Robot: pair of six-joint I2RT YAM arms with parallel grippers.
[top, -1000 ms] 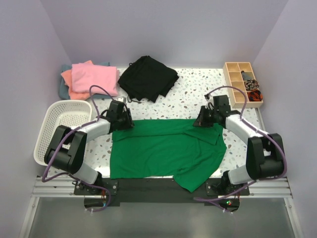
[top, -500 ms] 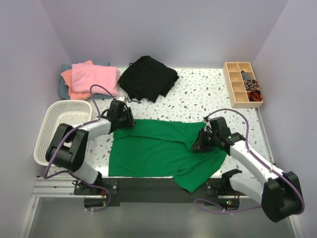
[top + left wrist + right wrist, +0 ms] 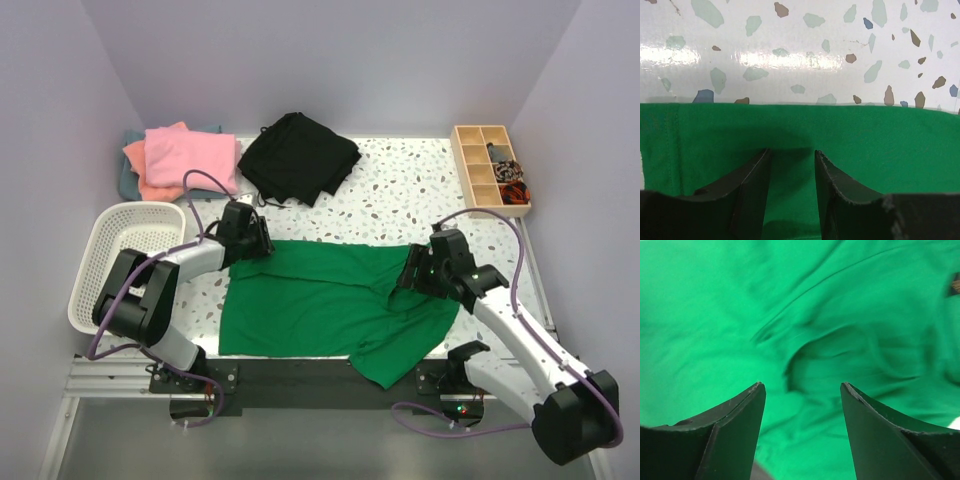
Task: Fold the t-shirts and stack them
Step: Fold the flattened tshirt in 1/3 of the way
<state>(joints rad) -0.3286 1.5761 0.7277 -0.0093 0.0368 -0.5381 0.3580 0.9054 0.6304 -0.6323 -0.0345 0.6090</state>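
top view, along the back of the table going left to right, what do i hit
pink shirt pile → black cloth → wooden tray

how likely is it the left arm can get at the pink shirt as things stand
Probably yes. The pink shirt tops the pile at the far left corner, nothing lies between it and the left gripper, though that gripper first has to leave the green shirt's edge.
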